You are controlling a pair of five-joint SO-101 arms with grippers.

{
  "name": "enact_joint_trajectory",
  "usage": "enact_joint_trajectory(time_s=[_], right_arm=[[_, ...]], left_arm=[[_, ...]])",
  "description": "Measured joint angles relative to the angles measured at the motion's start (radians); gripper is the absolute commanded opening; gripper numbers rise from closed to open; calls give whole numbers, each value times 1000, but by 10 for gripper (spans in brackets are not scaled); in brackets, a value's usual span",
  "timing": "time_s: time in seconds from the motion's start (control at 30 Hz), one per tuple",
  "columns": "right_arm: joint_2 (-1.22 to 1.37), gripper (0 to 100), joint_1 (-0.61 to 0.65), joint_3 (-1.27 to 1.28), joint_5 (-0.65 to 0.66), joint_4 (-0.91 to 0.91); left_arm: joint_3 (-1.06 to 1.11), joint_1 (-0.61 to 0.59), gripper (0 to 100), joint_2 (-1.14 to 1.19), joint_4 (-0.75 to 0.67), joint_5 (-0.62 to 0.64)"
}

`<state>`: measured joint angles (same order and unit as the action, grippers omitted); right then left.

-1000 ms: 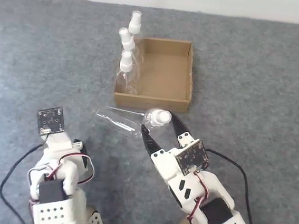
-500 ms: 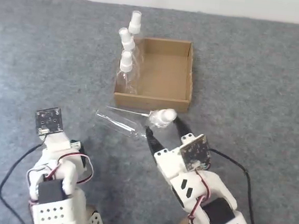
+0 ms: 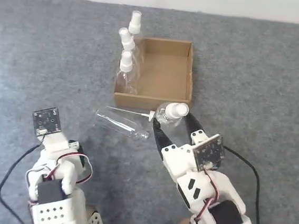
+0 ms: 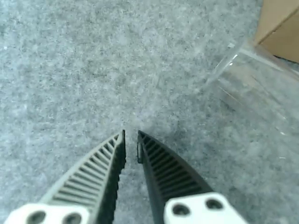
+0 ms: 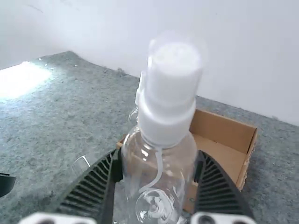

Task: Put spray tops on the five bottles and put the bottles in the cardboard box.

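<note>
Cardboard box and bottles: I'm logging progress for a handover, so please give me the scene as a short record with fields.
Held: clear plastic bottle with white spray top, upright in the right gripper, just in front of the box's front wall
Box: brown cardboard box, open
At box's left wall: three capped clear bottles, standing
Lying: clear bottle without a top, on the grey carpet before the box
Left gripper: nearly shut, empty, over carpet
</note>
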<state>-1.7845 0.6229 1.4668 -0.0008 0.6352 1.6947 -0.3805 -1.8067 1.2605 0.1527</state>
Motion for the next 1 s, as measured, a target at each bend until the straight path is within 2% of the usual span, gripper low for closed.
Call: enact_joint_trajectory(time_s=[0.17,1.0], right_arm=[[-2,117,-2,-72,0,58],[-2,117,0,-91,21,60]], left_arm=[[0,0,37,0,0,0],[0,0,37,0,0,0]])
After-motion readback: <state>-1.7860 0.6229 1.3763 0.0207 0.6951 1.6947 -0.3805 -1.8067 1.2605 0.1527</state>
